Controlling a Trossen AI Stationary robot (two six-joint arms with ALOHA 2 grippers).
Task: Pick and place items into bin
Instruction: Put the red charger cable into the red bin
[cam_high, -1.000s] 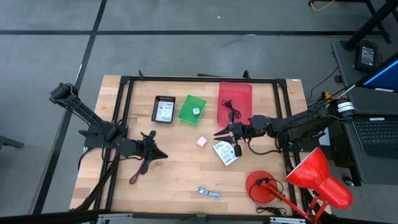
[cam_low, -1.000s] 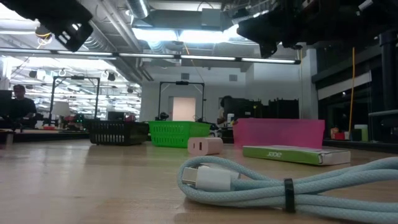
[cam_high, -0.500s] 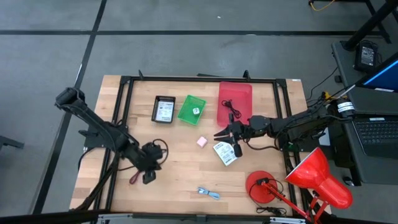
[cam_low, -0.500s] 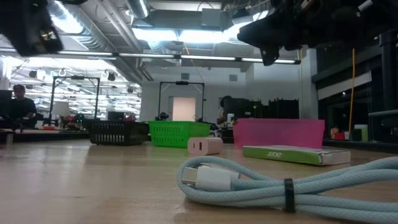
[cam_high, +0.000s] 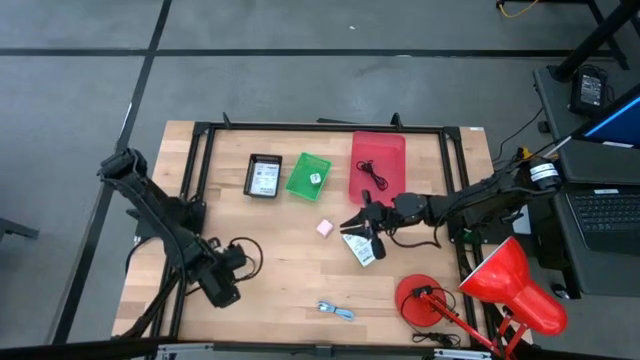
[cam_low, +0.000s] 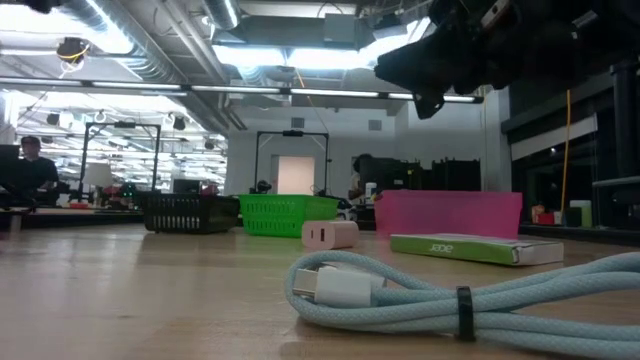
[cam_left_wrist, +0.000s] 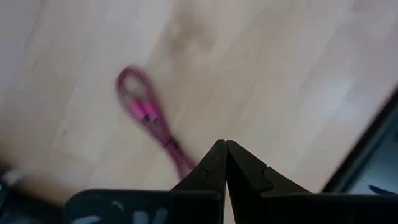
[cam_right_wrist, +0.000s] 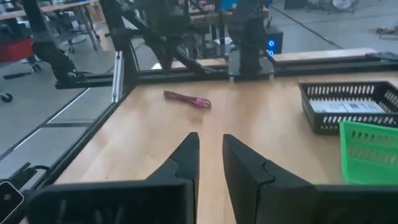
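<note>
My left gripper (cam_left_wrist: 225, 147) is shut and points down over the table's near left part (cam_high: 222, 288). The red cord (cam_left_wrist: 148, 118) lies flat on the wood just beyond its fingertips and shows in the right wrist view as well (cam_right_wrist: 187, 99). My right gripper (cam_high: 348, 225) is open a little (cam_right_wrist: 210, 149) and hovers level above the white packet (cam_high: 362, 248). The pink cube (cam_high: 324, 228) rests beside it. A blue-white cable (cam_high: 335, 311) lies near the near edge. The red bin (cam_high: 378, 165) holds a black cord (cam_high: 372, 176).
A black basket (cam_high: 264, 176) with a white packet and a green basket (cam_high: 308, 175) with a pale die stand at the far side. The red desk lamp (cam_high: 480, 290) fills the near right corner. A black frame (cam_high: 300, 127) rims the table. Bare wood lies in the middle.
My left arm has swung from pointing toward the table's right to the near edge, and its gripper has tipped downward over the red cord. My right gripper has shifted slightly left and toward the near edge, closer to the white packet. No object has moved.
</note>
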